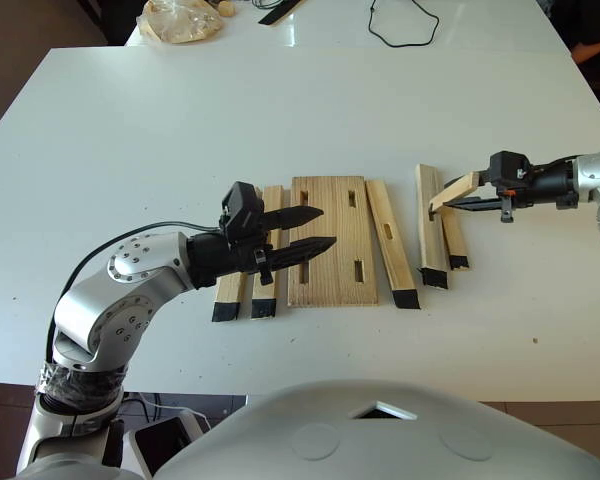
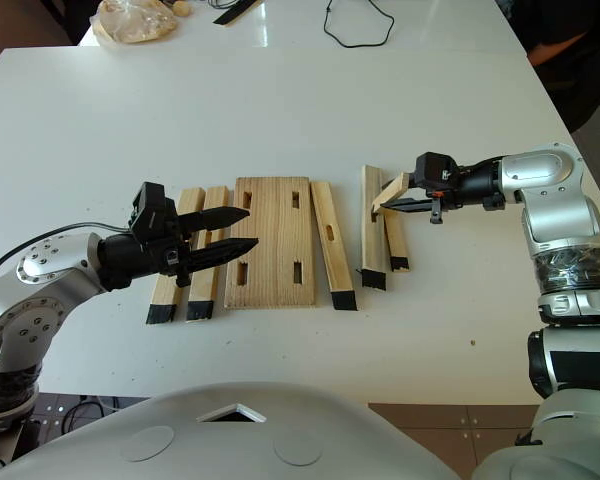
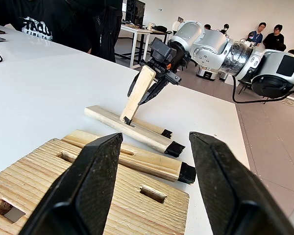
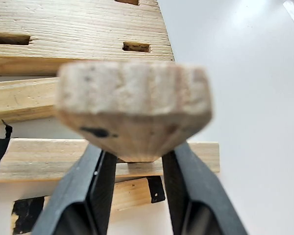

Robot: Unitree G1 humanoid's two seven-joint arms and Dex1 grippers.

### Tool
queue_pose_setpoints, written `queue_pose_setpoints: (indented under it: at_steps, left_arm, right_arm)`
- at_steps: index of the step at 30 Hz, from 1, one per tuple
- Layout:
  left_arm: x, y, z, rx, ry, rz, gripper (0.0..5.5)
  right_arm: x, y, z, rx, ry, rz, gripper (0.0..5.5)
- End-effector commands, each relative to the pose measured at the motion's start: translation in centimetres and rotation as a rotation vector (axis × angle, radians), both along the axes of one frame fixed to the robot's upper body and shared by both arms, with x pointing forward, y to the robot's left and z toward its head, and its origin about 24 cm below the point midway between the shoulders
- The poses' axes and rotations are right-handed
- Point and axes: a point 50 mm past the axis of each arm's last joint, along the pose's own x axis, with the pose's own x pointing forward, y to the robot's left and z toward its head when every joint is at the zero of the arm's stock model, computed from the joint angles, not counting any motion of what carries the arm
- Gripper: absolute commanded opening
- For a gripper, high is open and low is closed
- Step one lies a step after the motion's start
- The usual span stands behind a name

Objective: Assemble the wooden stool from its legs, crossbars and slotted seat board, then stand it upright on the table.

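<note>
- Stool legs (image 1: 265, 250) are lying flat on both sides of the seat board (image 1: 328, 262), mid-counter (image 1: 130, 130).
- Left claw (image 1: 329, 226) is hovering spread over the board's left edge.
- Right claw (image 2: 405, 198) is pinching a tilted crossbar (image 2: 388, 195), whose lower end is touching a leg.

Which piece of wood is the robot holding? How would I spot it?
Find the wide slotted board. Right of it, over the farthest legs, the right gripper holds a short stick. It alone tilts upward; all the others lie flat.
</note>
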Motion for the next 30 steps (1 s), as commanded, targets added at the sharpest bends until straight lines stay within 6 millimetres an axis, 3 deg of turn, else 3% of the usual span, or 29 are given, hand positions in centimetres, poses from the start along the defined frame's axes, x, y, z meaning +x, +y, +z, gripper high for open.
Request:
queue_pose_setpoints:
  at_steps: [1, 7, 13, 16, 24, 30]
  left_arm:
    - [0.0, 0.1, 0.2, 0.02, -0.018, 0.003, 2.53]
    - [-0.2, -0.1, 0.0, 0.021, -0.014, 0.006, 2.53]
    - [-0.1, -0.3, -0.1, 0.025, -0.015, -0.009, 2.53]
    - [-0.1, -0.4, -0.1, 0.029, -0.016, -0.019, 2.53]
    - [-0.2, -0.4, -0.1, 0.044, -0.006, -0.044, 2.53]
    - [-0.1, -0.2, -0.2, 0.054, -0.002, -0.051, 2.53]
  right_arm:
    - [-0.5, -0.3, -0.5, -0.038, 0.041, 0.025, 1.28]
    - [-2.3, -0.6, -2.5, -0.121, 0.208, 0.113, 1.28]
    - [-1.6, 0.2, -4.7, -0.137, 0.341, 0.142, 1.28]
    - [-1.1, -0.1, -5.8, -0.15, 0.385, 0.11, 1.28]
    - [-2.4, -2.0, -9.1, -0.154, 0.508, 0.003, 1.28]
    - [-2.2, -1.1, -9.6, -0.065, 0.483, -0.028, 1.28]
